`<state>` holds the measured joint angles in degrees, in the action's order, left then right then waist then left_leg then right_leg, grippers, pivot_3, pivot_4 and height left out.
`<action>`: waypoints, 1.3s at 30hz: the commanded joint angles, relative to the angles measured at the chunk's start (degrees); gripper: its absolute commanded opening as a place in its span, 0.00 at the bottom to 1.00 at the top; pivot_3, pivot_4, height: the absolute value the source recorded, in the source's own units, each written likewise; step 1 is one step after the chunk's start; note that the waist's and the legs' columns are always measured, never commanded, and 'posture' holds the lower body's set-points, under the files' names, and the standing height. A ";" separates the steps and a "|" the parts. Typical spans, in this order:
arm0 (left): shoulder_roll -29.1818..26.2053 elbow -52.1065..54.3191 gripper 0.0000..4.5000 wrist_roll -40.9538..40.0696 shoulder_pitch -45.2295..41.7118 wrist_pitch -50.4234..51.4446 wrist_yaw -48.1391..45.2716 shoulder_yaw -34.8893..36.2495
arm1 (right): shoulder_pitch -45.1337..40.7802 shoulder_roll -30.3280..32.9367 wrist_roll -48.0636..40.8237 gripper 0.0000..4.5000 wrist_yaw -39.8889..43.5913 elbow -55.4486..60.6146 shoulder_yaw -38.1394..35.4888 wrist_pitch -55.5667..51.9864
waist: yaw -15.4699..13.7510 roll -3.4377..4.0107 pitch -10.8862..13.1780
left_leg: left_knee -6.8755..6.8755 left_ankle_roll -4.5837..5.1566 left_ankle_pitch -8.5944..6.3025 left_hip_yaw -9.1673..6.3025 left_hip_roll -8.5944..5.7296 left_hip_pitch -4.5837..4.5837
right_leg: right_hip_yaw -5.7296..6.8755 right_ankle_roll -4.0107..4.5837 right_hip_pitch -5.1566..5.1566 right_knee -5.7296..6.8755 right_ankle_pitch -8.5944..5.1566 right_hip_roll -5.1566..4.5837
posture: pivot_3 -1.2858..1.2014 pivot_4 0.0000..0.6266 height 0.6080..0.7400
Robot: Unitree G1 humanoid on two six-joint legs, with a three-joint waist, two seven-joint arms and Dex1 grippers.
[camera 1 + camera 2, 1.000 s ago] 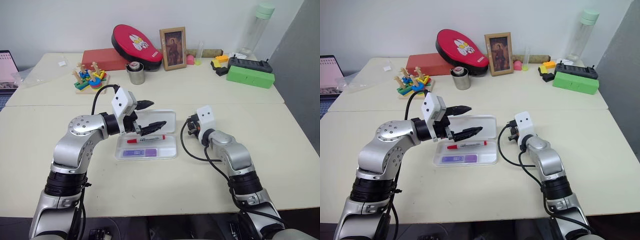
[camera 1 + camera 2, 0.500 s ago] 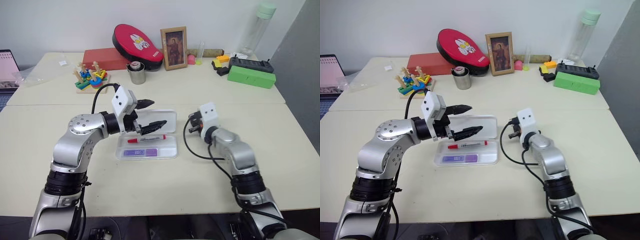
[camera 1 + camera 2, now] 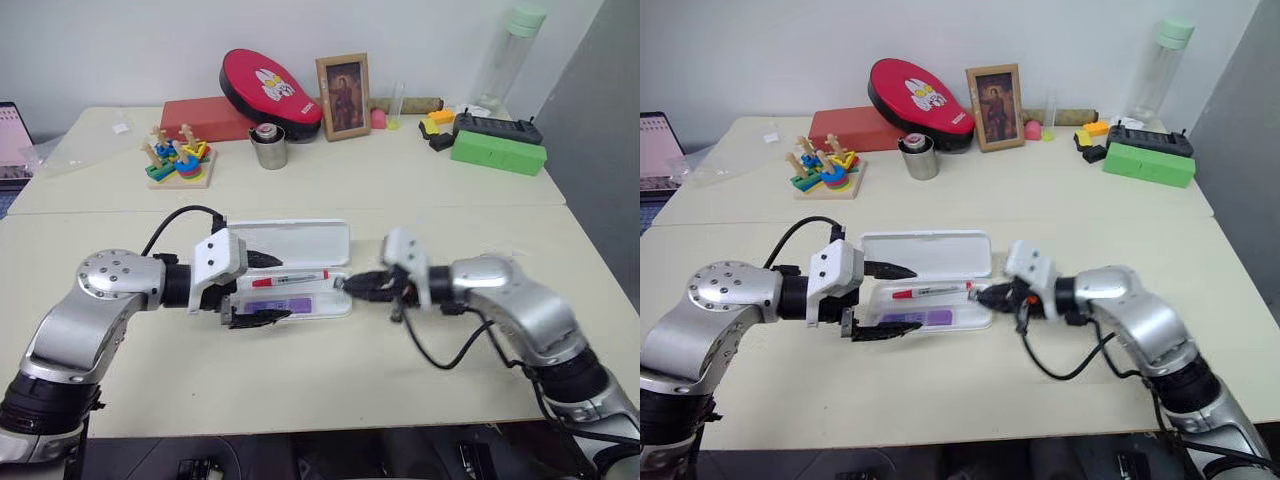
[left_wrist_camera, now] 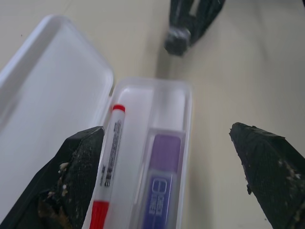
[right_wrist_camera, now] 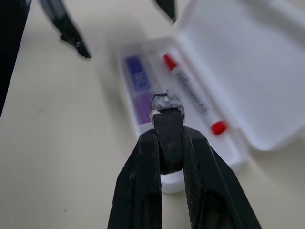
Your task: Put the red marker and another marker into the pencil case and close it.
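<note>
The white pencil case [image 3: 340, 303] lies open in the middle of the table, its lid [image 3: 300, 239] folded back flat. Inside lie the red marker [image 3: 290, 281] and, nearer me, the purple marker [image 3: 284, 301]. My left gripper [image 3: 285, 288] is open wide at the case's left end, one finger over the lid side and the other in front of the near edge. My right gripper [image 3: 346, 286] is shut and holds a small dark thing. It points left with its tip at the case's right end. The left wrist view shows the red marker [image 4: 108, 162] beside the purple marker [image 4: 162, 191].
Along the back of the table stand a red oval case [image 3: 270, 85], a red box [image 3: 205, 118], a picture frame [image 3: 343, 82], a metal cup [image 3: 268, 147], a wooden stacking toy [image 3: 178, 160], a green box [image 3: 498, 152] and a tall bottle [image 3: 510, 55].
My left gripper has come down and drawn back to the case's left end, still open. My right gripper has swung round to point left at the case's right end.
</note>
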<state>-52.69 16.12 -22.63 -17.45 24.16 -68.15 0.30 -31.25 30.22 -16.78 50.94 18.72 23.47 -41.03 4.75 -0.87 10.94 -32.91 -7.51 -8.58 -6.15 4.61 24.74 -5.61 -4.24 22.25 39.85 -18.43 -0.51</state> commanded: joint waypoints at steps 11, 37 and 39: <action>0.53 4.13 1.00 -1.63 0.92 0.85 2.52 1.54 | -2.85 -2.21 8.60 0.06 -0.24 -7.41 4.00 5.31 | -0.59 -0.04 0.02 | 0.02 0.00 0.00 -0.02 0.01 0.04 | 0.03 0.01 0.01 -0.02 0.01 0.00 | 0.52 0.24 1.00; 6.98 10.90 1.00 -12.91 4.59 11.05 17.34 15.06 | -14.86 -11.42 -6.13 0.79 -0.54 -11.01 -14.82 2.86 | 0.09 -0.05 0.04 | -0.01 0.00 0.01 -0.05 0.03 0.01 | 0.05 0.24 0.00 0.13 0.15 0.01 | 0.52 0.24 1.00; 9.03 11.97 1.00 -16.24 5.62 13.84 21.89 20.15 | -21.11 -14.32 -2.58 0.69 -6.76 -19.83 -16.38 4.37 | 0.38 -0.06 0.04 | -0.05 0.00 0.01 -0.04 0.04 -0.07 | 0.03 0.22 -0.02 0.18 0.16 0.02 | 0.52 0.24 1.00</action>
<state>-44.34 25.87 -35.32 -12.54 35.74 -50.28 14.77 -49.01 17.10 -21.15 49.32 4.29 9.69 -38.16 5.13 -0.93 10.98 -32.95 -7.49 -8.55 -6.22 4.65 24.66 -5.54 -4.03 22.19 40.02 -18.27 -0.48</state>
